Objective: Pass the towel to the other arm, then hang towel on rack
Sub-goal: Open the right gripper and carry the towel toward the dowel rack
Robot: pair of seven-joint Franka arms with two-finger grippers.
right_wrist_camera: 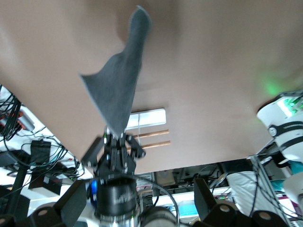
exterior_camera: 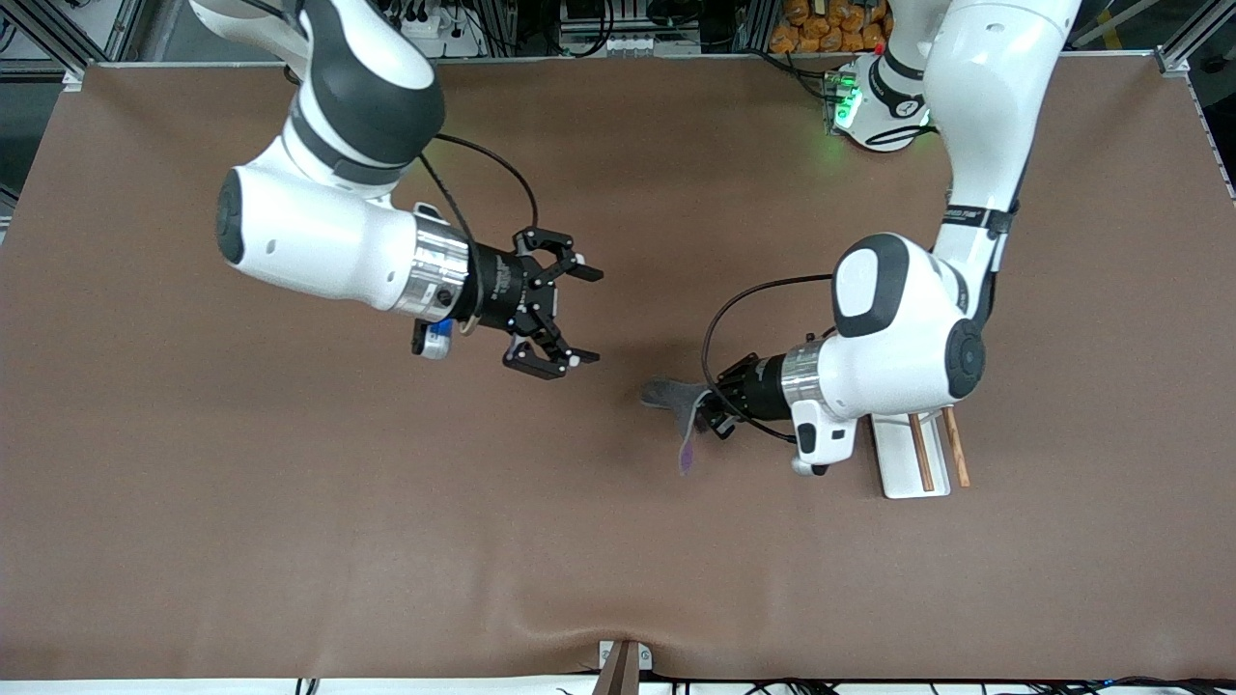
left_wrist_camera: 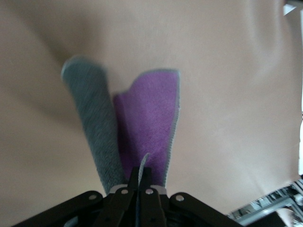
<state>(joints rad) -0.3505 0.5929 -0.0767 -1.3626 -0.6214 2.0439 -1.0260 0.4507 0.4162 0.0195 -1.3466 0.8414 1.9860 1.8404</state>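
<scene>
My left gripper (exterior_camera: 708,402) is shut on one edge of the towel (exterior_camera: 669,393), a floppy cloth that is dark grey on one face and purple on the other, and holds it above the middle of the table. In the left wrist view the towel (left_wrist_camera: 94,127) hangs folded out from the closed fingertips (left_wrist_camera: 147,176). My right gripper (exterior_camera: 582,316) is open and empty, higher than the towel and a short gap from its free end. The right wrist view shows the towel (right_wrist_camera: 118,90) held by the left gripper (right_wrist_camera: 115,140). The rack (exterior_camera: 912,454) stands on the table, partly hidden under the left arm.
Brown mat (exterior_camera: 290,502) covers the whole table. The rack's two wooden rods (exterior_camera: 920,452) point toward the front camera. A small bracket (exterior_camera: 623,661) sits at the table's front edge. Cables and shelving lie past the table by the arm bases.
</scene>
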